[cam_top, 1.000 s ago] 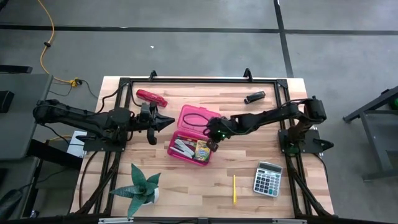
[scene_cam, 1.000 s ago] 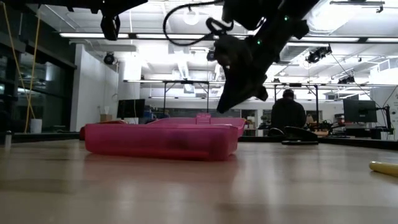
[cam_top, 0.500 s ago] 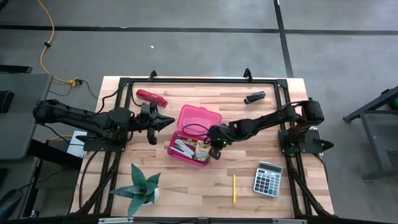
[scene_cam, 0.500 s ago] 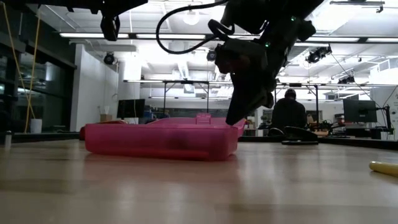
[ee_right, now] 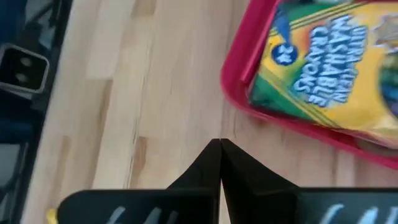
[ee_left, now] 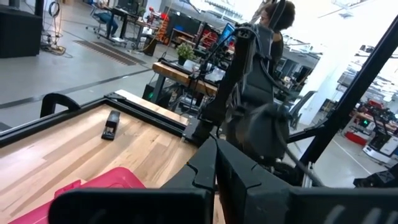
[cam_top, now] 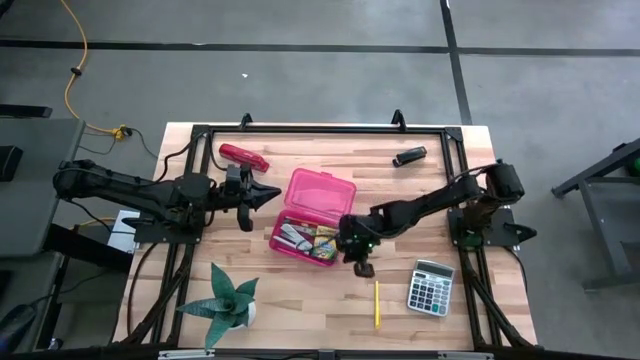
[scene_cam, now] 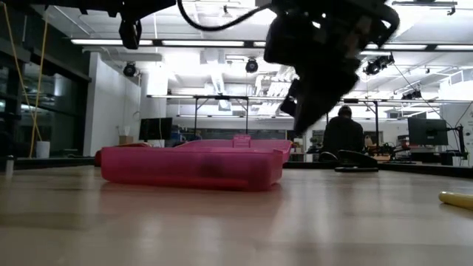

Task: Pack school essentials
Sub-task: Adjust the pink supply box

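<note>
Right hand has withdrawn from over the pink case, moving off its near corner to above bare table, fingers closed and empty.

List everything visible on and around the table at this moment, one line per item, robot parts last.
Hinged case: one, pink, open, table centre.
Crayon box: one, yellow-green, inside the case's tray.
Small stationery: a few pale pieces, in the tray beside the crayon box.
Pencil: one, yellow, on the table's near side, left of the calculator.
Calculator: one, grey, near right corner.
Plant: one, green, spiky, near left corner.
Red object: one, far left.
Black object: one, far right.
People: at least two, one in dark clothing, in the room behind.
Left gripper: shut, left of the case.
Right gripper: shut, empty, just right of the tray.
</note>
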You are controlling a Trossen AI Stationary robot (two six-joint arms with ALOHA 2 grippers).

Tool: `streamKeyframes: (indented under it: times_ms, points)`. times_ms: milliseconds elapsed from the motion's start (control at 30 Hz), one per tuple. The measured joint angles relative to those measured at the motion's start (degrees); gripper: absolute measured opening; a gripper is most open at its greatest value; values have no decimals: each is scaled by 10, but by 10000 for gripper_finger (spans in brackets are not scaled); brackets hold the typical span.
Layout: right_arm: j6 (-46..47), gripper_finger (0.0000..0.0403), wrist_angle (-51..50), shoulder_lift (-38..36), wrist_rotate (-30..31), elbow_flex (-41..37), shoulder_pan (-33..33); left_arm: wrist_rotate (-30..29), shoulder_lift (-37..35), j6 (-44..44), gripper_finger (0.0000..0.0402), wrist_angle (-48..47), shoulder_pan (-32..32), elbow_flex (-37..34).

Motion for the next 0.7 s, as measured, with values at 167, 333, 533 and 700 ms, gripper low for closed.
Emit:
streamKeyframes:
  times_ms: [167,333,533,700]
  points:
    - [-19,0,31,30,2,-8,7,0,0,-13,0,-2,0,0]
    - [-25,0,84,57,-10,-8,8,0,0,-14,0,-2,0,0]
    - [-25,0,100,74,-30,-8,8,0,0,-14,0,-4,0,0]
    - [-3,0,104,74,-23,-8,-9,0,0,-14,0,-4,0,0]
